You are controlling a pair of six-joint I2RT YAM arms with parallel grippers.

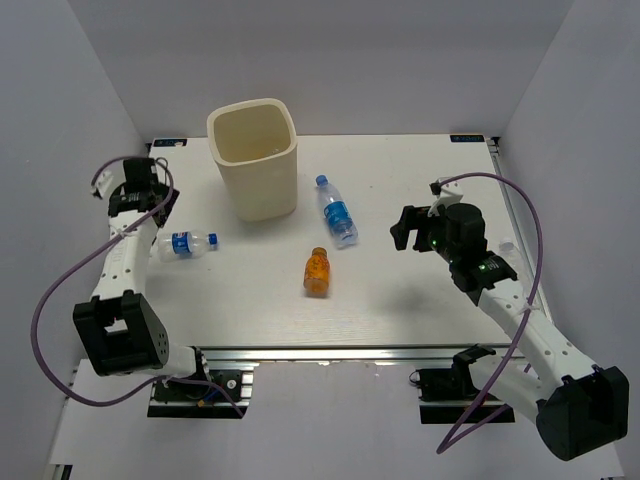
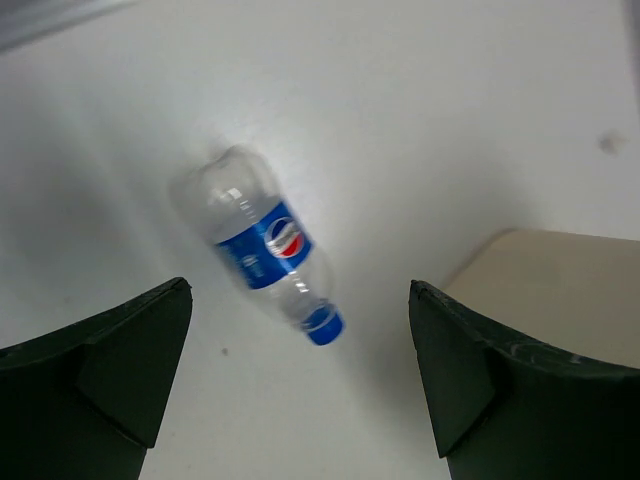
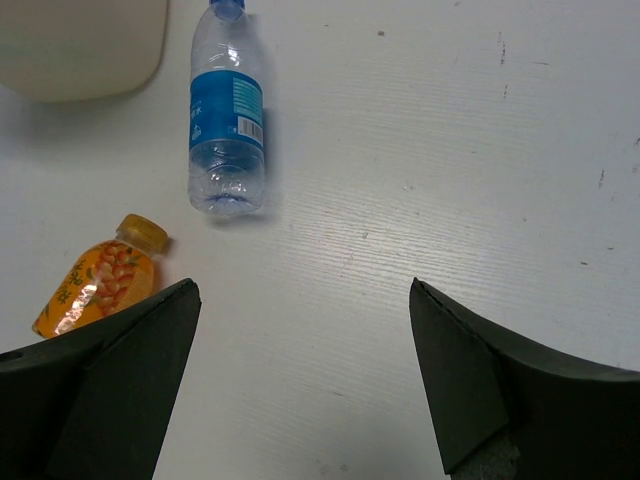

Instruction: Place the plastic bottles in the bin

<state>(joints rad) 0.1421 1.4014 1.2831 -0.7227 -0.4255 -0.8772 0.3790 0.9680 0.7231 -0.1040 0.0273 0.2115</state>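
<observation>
The cream bin [image 1: 252, 160] stands upright at the back of the table. Four plastic bottles lie on the tabletop, one partly hidden behind my right arm. A clear one with a blue label [image 1: 187, 243] is left of the bin; it looks blurred [image 2: 262, 250] in the left wrist view. Another clear one [image 1: 337, 211] [image 3: 226, 125] lies right of the bin. An orange one [image 1: 317, 271] [image 3: 95, 285] lies nearer the front. My left gripper [image 1: 152, 196] [image 2: 300, 295] hangs open above the left bottle, apart from it. My right gripper [image 1: 405, 232] [image 3: 303, 285] is open over bare table, right of two of the other bottles.
The bin's side [image 2: 550, 275] shows just right of my left gripper, and its base [image 3: 85, 50] at the top left of the right wrist view. White walls enclose the table on the left, back and right.
</observation>
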